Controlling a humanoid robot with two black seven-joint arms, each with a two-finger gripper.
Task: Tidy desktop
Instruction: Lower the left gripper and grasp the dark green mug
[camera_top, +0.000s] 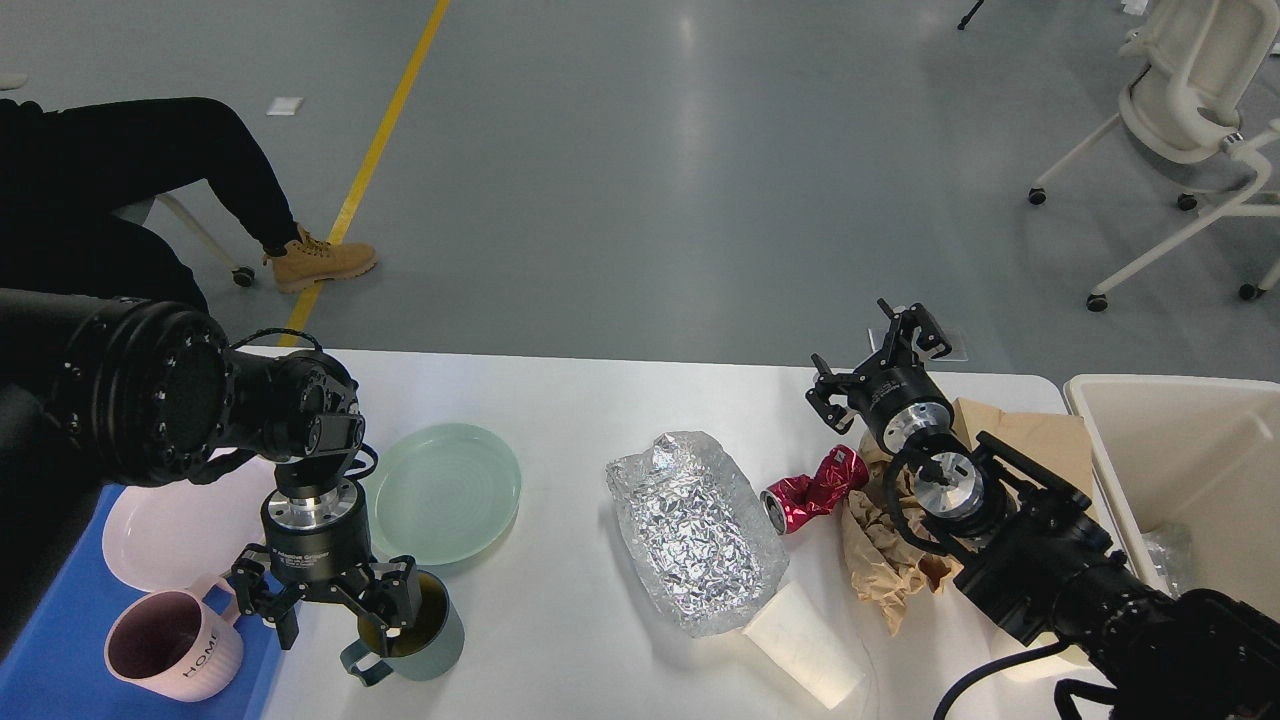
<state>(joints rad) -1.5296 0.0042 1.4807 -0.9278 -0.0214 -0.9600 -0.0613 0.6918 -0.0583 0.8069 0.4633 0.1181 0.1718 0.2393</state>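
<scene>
At lower left, the left gripper (330, 615) is open at the rim of the teal mug (412, 640) on the desktop (570, 430). The right gripper (870, 360), right of centre, is spread wide and empty.

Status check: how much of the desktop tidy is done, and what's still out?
Done: pink plate and pink mug sit on the blue tray. In progress: left end effector is at the green mug, one finger inside its rim. Left on the desktop: green plate, foil, crushed can, flat white piece, brown paper. Right end effector is open, empty.
</scene>
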